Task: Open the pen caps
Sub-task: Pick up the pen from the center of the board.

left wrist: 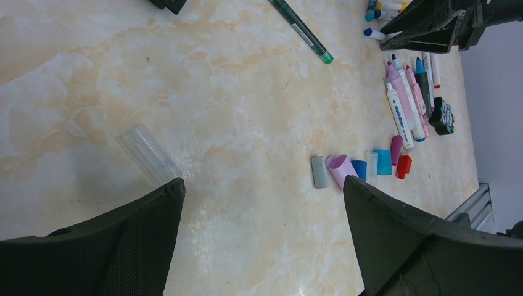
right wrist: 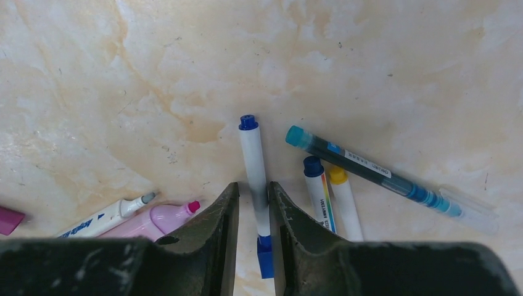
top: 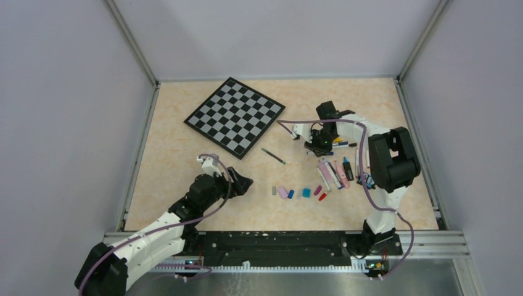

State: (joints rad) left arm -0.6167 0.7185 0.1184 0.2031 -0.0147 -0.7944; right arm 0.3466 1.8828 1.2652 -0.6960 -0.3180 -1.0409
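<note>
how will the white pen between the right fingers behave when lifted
The white pen looks thin and rigid, probably light. Its smooth round barrel may swivel between the narrow fingers of the right gripper, and would likely roll if dropped.

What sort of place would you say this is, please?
Probably a robot lab test cell: plain grey walls on metal rails, two arms bolted to one table, and staged props, a chessboard and pens.

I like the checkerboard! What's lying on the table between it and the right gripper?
A thin green pen lies between the checkered board and the right gripper, seen in the top view.
</note>
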